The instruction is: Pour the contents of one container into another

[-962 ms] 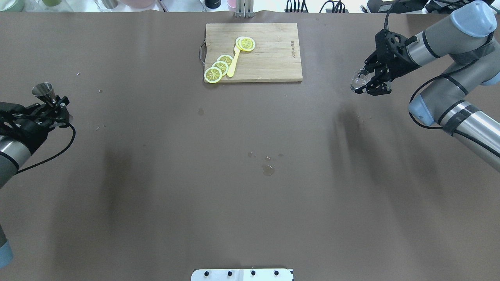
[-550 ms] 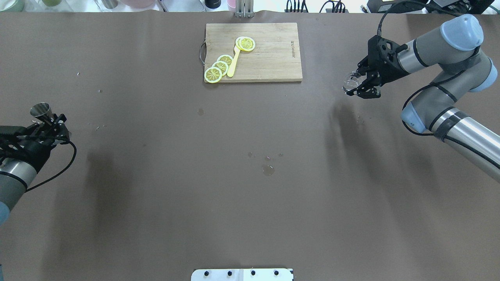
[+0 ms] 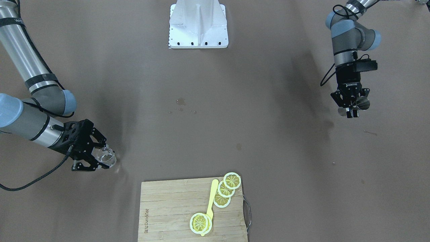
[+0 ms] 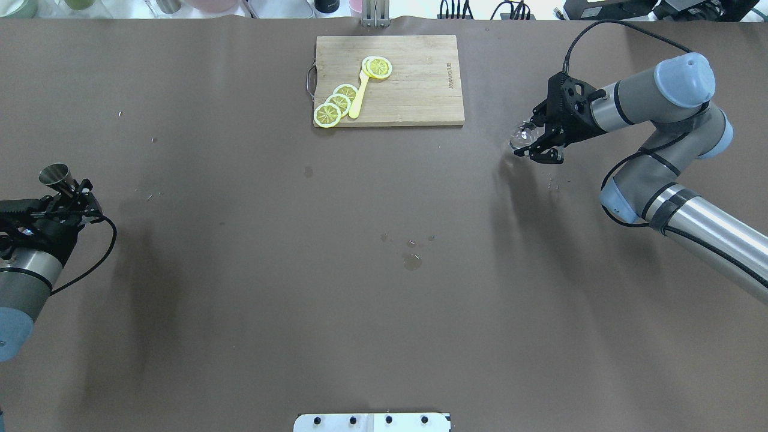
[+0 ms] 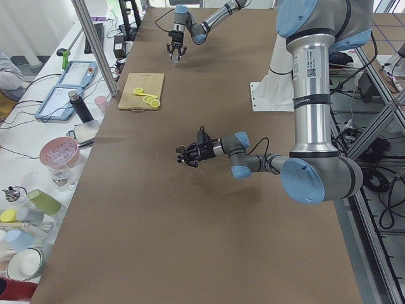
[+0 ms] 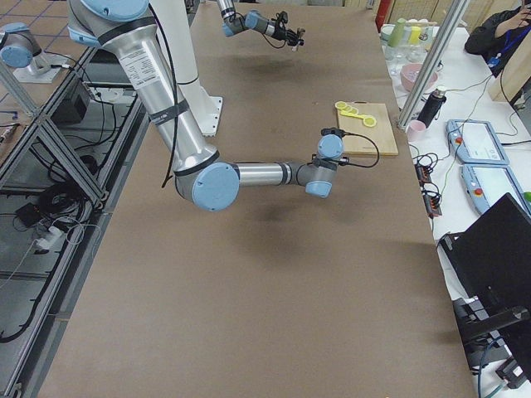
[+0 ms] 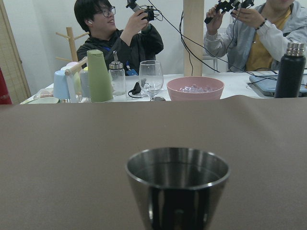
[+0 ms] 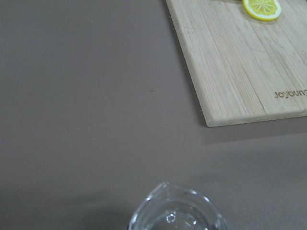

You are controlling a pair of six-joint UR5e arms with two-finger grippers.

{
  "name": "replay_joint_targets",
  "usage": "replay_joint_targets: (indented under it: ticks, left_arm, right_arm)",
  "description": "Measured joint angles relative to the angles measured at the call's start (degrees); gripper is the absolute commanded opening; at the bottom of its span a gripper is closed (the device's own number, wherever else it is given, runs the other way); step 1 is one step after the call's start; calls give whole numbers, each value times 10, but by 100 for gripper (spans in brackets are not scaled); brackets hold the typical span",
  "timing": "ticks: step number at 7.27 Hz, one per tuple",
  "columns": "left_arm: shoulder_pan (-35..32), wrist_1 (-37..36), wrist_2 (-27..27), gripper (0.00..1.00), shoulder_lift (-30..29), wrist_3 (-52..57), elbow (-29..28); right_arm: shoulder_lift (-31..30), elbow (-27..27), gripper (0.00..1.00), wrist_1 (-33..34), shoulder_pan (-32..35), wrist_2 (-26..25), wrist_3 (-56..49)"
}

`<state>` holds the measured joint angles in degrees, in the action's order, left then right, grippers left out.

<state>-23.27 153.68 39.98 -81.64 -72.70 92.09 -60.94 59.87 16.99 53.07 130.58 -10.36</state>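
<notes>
Front view: right pincer (image 3: 101, 158) clamped on the glass (image 3: 106, 156), near a corner of the board (image 3: 168, 208); left pincer (image 3: 351, 110) clamped on the jigger (image 3: 362, 103) at the opposite side of the desk (image 3: 215, 117); the two vessels well apart. Overhead: same holds; jigger mouth up, glass held beside the board's end. Side views: both vessels carried above the desk, too small for more. Left wrist: jigger upright, no liquid evident inside. Right wrist: glass rim at the bottom edge, contents unclear. Step, as judged: bringing the vessels together, pour not begun. Next move calls for closing the gap, setting the glass lip just over the jigger's narrow mouth, tilting slowly
</notes>
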Motion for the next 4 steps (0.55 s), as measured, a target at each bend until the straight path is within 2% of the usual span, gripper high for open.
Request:
replay_joint_targets:
  ticks: [4]
  left_arm:
    - [18, -50, -45, 0, -4, -36, -5]
  right_arm:
    - [-1, -21, 0, -32, -11, -18, 5]
